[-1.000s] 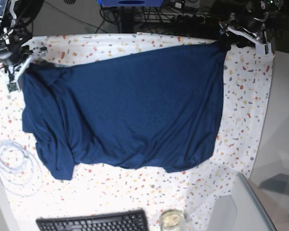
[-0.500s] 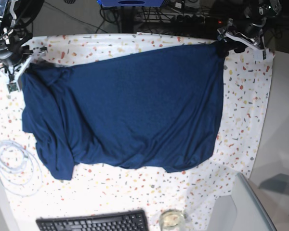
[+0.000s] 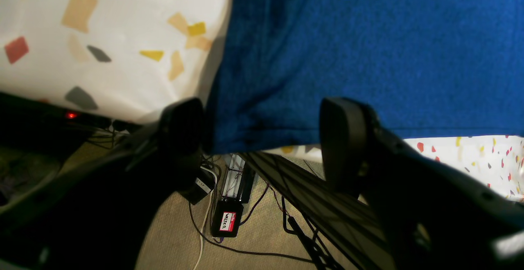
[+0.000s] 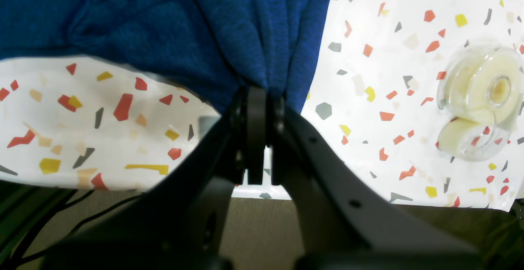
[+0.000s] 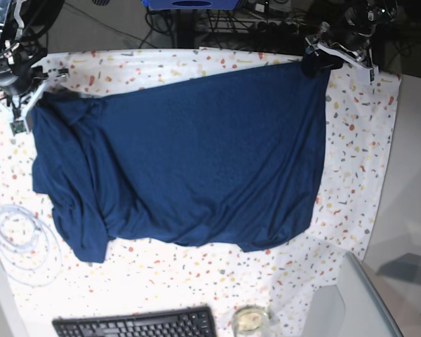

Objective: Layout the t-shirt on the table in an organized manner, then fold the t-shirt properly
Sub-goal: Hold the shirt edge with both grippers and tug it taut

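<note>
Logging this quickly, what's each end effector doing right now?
Left end effector: open, jaws astride the shirt hem.
Right end effector: shut on the shirt.

text: red-white label (image 3: 225, 221) on black box under table | wording too blurred to read

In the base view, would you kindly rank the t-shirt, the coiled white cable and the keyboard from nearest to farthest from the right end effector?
1. t-shirt: pinched at its corner by the right end effector, upper left.
2. coiled white cable: left edge, below the shirt.
3. keyboard: bottom edge, farthest.
</note>
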Motion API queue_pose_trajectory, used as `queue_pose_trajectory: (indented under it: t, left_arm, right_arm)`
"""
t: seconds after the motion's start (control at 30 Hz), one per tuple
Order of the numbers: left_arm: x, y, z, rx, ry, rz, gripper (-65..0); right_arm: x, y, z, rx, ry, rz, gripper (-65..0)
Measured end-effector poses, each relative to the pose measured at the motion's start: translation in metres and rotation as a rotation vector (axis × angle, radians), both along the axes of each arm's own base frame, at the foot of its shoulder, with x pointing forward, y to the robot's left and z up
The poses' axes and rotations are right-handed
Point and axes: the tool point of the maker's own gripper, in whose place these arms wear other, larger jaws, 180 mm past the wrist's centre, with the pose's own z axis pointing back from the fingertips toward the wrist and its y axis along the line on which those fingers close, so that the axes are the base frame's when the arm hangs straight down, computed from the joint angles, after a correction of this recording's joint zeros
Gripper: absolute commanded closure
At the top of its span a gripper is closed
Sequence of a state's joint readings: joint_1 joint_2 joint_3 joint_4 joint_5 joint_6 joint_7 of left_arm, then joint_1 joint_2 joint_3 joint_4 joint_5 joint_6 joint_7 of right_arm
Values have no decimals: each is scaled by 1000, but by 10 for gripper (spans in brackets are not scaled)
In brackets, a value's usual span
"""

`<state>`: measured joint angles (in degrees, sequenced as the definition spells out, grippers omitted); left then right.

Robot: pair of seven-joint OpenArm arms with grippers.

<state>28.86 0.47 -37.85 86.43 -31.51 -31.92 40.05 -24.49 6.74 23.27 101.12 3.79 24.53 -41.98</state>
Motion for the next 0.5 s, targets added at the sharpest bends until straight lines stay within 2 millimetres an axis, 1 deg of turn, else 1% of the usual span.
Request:
queue_pose_trajectory:
  t: [0.07, 0.13, 0.3, 0.33, 0.5]
  left_arm:
    - [2, 0, 1, 0, -6, 0, -329]
    - [5, -1, 1, -2, -10, 0, -234]
    - [14, -1, 2, -8, -28, 4, -26]
    - [14, -1, 2, -7, -28, 4, 0]
    - [10, 0, 2, -5, -20, 3, 0]
  right_arm:
    - [0, 0, 0, 0, 0, 0, 0]
    - [0, 0, 0, 0, 0, 0, 0]
    - [0, 0, 0, 1, 0, 0, 0]
    - [0, 0, 0, 1, 0, 0, 0]
    - [0, 0, 0, 1, 0, 0, 0]
